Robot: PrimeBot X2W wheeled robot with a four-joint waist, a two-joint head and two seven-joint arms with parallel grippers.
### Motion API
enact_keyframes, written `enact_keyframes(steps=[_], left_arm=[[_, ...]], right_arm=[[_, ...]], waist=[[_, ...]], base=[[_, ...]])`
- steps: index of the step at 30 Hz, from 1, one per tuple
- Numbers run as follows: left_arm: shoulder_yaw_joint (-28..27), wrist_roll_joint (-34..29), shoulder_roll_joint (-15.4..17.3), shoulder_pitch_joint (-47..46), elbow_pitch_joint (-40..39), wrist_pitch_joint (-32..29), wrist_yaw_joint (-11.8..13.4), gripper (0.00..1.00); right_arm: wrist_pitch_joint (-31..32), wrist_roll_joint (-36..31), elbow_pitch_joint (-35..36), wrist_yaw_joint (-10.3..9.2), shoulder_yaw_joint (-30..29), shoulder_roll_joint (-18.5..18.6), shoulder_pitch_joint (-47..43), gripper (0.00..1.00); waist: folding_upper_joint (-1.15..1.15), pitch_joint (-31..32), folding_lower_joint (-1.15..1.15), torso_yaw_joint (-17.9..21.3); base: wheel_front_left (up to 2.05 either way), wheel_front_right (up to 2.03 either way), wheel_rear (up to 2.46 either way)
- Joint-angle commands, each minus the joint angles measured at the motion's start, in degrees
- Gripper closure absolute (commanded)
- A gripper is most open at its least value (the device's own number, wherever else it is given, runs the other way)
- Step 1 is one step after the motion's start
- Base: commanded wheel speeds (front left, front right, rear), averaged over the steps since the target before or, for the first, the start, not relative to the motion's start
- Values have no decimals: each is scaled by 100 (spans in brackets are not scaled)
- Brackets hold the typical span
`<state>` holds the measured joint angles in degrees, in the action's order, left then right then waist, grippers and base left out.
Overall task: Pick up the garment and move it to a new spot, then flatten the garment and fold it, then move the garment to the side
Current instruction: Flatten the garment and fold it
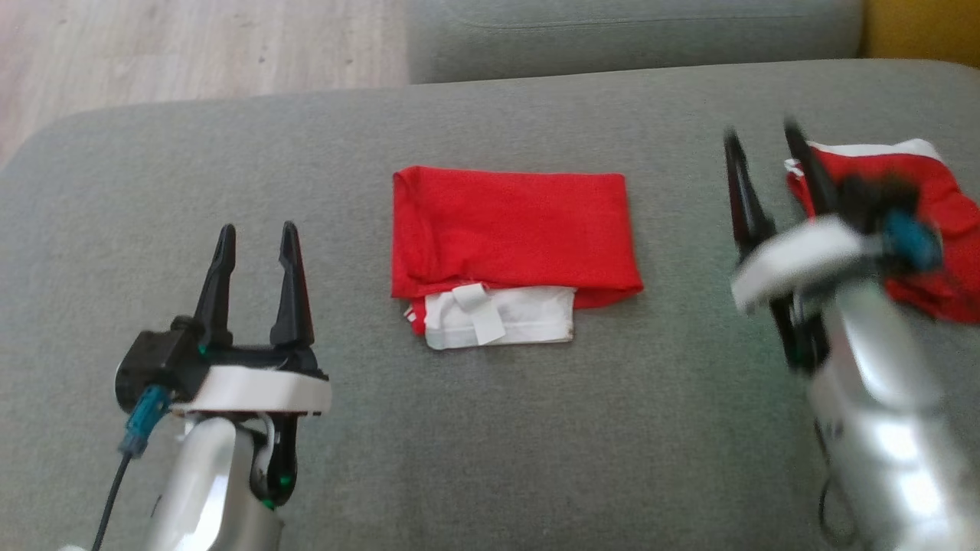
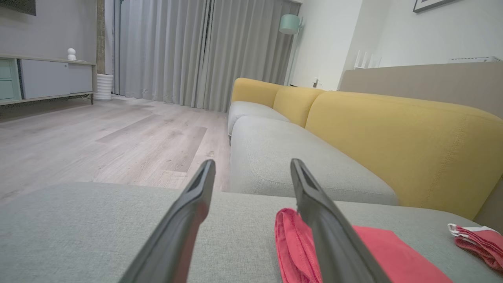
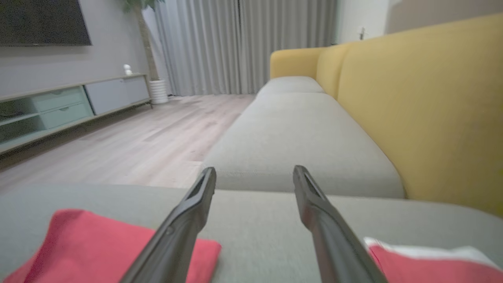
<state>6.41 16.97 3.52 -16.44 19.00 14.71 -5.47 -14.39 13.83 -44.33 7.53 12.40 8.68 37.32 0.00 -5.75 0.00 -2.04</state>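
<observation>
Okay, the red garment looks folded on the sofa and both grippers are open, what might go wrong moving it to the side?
1. On the folded garment, a white layer pokes out at the near edge; a pinch catching just the top layers would likely open the fold.
2. The right gripper, open and blurred, sits right beside the second red garment; it might snag that one instead.
</observation>
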Motion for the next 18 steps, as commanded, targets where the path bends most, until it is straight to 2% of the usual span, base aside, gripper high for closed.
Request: enact_keyframes(steps=[1, 4, 8, 12, 18], left_arm=[[-245, -62, 95, -76, -204, 29, 19, 0], [-346, -68, 81, 18, -184, 29, -23, 0], [-432, -204, 62, 177, -156, 29, -59, 0], [-514, -274, 20, 333, -149, 29, -78, 0], [-551, -312, -22, 405, -176, 29, -100, 0]], right_arm=[[-60, -273, 439, -4, -241, -211, -266, 0], [-60, -719, 965, -4, -737, -385, -869, 0], [-61, -966, 1495, -4, -1071, -543, -1530, 0], [-61, -853, 1773, -4, -1089, -576, -1934, 0], [-61, -652, 1942, -4, -956, -579, -2077, 0]], waist=[[0, 23, 0, 98], [0, 32, 0, 184], [0, 57, 0, 253], [0, 74, 0, 304], [0, 67, 0, 329]], base=[[0, 0, 0], [0, 0, 0], [0, 0, 0], [0, 0, 0], [0, 0, 0]])
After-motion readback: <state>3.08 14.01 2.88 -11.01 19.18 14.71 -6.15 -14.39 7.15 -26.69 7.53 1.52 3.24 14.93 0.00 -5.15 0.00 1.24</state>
